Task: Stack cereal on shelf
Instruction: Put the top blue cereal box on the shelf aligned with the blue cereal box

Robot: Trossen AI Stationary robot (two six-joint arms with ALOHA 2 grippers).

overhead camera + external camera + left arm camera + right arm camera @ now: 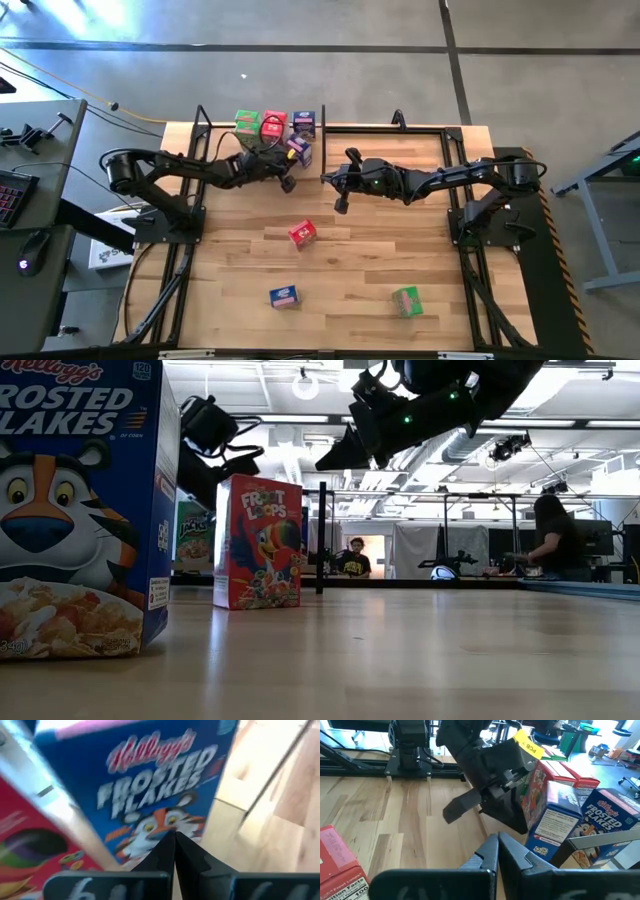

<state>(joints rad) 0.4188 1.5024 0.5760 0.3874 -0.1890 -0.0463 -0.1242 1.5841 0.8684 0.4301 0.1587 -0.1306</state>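
On the shelf (pixel 330 128) at the far edge stand two green boxes (pixel 247 122), two red boxes (pixel 273 125) and a blue box (pixel 304 122). A second blue box (pixel 299 151) is tilted in front of them. My left gripper (pixel 288 184) is shut just on the near side of this tilted box (pixel 165 785). My right gripper (pixel 341 205) is shut and empty, raised over the table right of the black divider (pixel 322 150). A red box (pixel 302 233), a blue box (pixel 284 296) and a green box (pixel 406 300) lie loose on the tabletop. My left gripper's shut fingertips (pixel 175 837) stand right before the lower part of the tilted blue box's printed front (pixel 150 827). I cannot tell whether they touch it. The box leans among the others on the shelf.
The shelf's black frame posts (pixel 200 120) and divider (pixel 321 535) stand at the far side. Bare wood lies between the loose boxes. In the low view the near blue box (pixel 80 510) and the red box (pixel 257 542) stand upright. People (pixel 555 540) are in the room beyond.
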